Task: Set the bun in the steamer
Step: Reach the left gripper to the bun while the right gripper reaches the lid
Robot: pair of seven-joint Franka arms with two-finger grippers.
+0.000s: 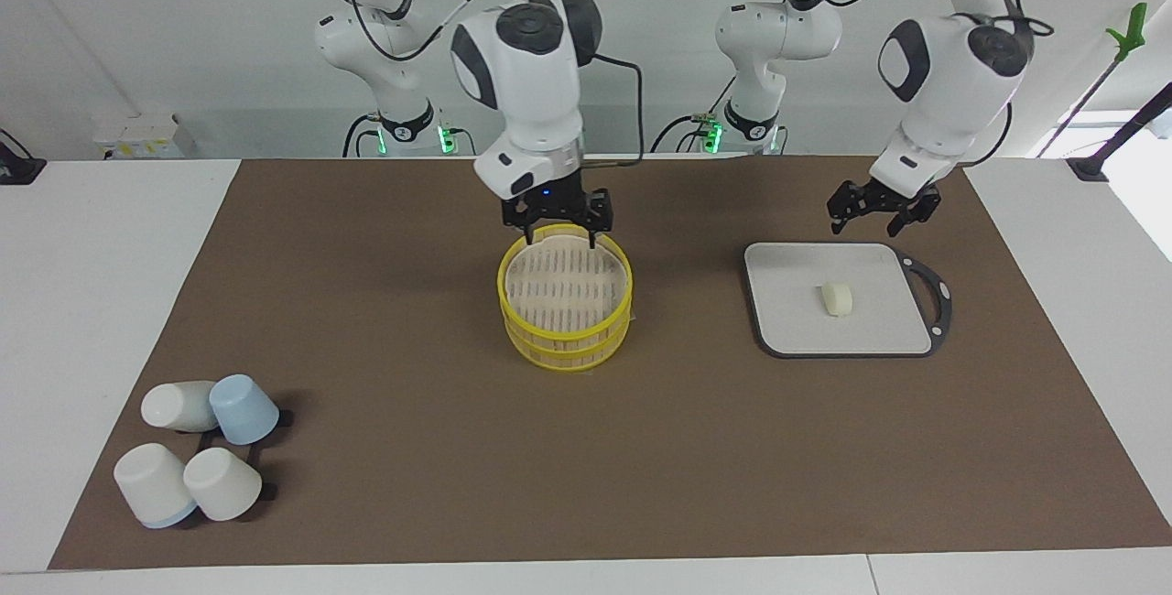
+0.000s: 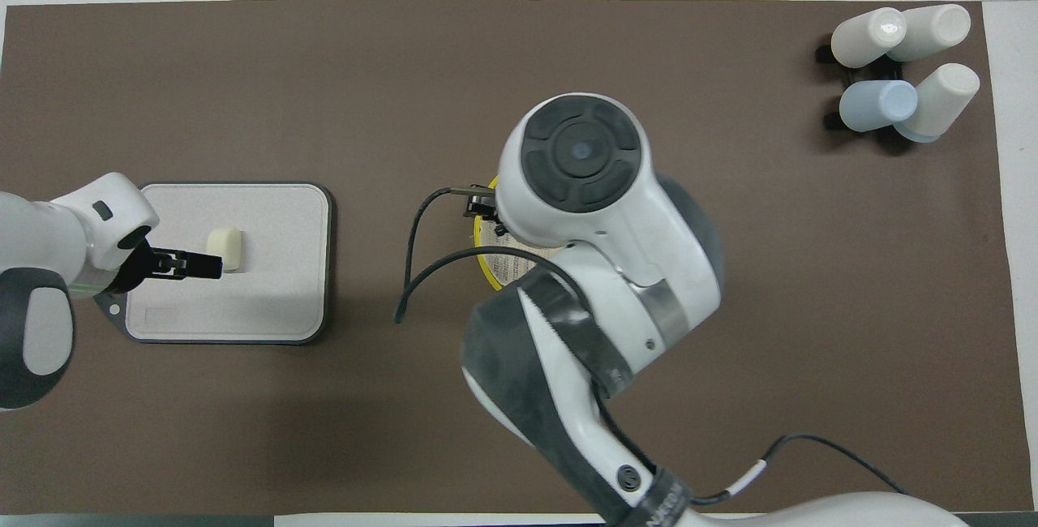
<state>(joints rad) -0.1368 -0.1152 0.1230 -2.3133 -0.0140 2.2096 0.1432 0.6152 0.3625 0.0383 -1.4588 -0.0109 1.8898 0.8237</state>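
Note:
The bun point(image 1: 836, 298) lies on the grey board point(image 1: 797, 325) toward the left arm's end of the table; it also shows in the overhead view point(image 2: 226, 248). The yellow steamer point(image 1: 565, 343) stands mid-table with its slatted lid point(image 1: 565, 288) on top. My right gripper point(image 1: 560, 235) is open, with its fingertips raised above the lid. In the overhead view the right arm hides most of the steamer point(image 2: 493, 263). My left gripper point(image 1: 879, 213) is open and empty, raised over the board's handle end, apart from the bun.
Several white and pale-blue cups point(image 1: 197, 448) lie tipped on a black rack at the right arm's end, farther from the robots; they also show in the overhead view point(image 2: 904, 65). A brown mat point(image 1: 366, 320) covers the table.

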